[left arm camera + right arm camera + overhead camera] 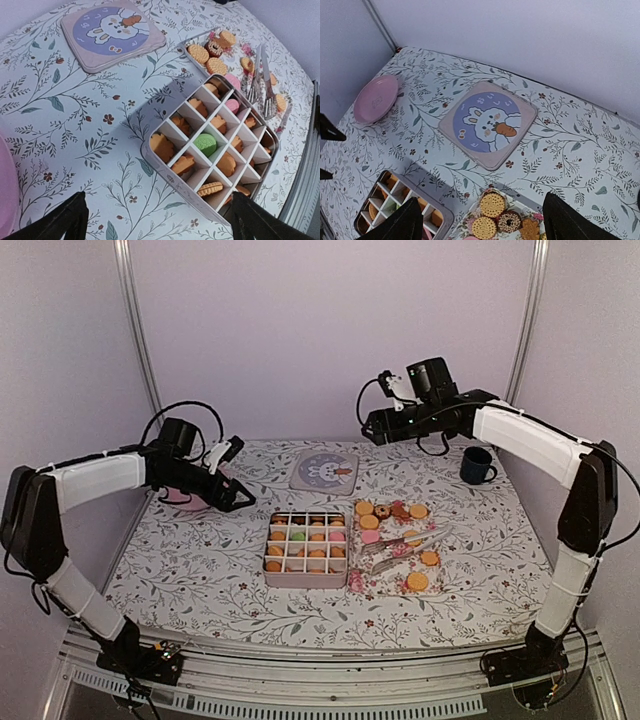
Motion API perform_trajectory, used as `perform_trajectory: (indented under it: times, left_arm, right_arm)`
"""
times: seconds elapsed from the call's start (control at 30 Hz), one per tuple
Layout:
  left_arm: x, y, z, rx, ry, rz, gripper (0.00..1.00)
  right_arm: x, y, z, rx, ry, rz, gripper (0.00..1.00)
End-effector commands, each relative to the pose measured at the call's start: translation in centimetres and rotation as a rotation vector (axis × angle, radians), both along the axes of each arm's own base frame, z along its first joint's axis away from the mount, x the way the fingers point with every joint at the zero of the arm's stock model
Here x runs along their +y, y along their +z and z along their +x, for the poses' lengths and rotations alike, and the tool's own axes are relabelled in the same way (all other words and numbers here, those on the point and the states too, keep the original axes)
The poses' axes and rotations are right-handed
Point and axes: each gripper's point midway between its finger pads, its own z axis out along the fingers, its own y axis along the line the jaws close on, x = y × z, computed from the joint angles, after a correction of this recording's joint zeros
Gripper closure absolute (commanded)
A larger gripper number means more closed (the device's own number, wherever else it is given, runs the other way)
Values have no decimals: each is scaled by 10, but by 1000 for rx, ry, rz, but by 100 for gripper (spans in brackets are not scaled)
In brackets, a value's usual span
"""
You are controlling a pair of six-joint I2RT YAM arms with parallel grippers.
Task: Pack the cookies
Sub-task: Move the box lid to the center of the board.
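Gaping empty, left gripper (159, 197) and right gripper (482, 198) hang clear of one sixteen-cell box (303, 580) of cookies (205, 144).

In the middle of my table (200, 570) sits the divided box (306, 550), cookies (205, 144) in its cells; just right, the tray (362, 580) bears more cookies and tongs (410, 540). Behind: lid (324, 470) near the far edge, mug (477, 466) by the far right corner, plate (376, 98) near the left edge.

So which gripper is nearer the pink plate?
Left. The left gripper hangs right beside the pink plate; the right gripper is raised well away, on the far side of the rabbit-print lid.
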Motion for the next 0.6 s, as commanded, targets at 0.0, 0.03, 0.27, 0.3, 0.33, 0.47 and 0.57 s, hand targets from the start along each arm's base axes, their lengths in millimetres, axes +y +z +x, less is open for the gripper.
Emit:
perform_trajectory:
  times: [0.0,0.03,0.27,0.3,0.33,0.47,0.57]
  left_arm:
    - [-14,7,30,-27,19,-48,1]
    - [-16,3,36,-23,25,-55,1]
    - [-21,-31,81,23,88,-77,1]
    - [-21,-34,85,23,89,-77,1]
    - [-22,-37,91,24,91,-78,1]
    - [-28,-52,114,58,101,-108,1]
    - [-34,-68,129,112,112,-136,1]
  right_arm:
    - [-12,-55,39,252,-75,197,15]
    - [-17,-66,51,267,-100,209,15]
    - [-11,-152,118,357,-161,194,14]
    - [-8,-165,126,365,-159,189,14]
    - [-6,-175,131,373,-158,188,14]
    - [0,-202,146,390,-168,201,14]
    - [3,-218,152,408,-167,212,14]
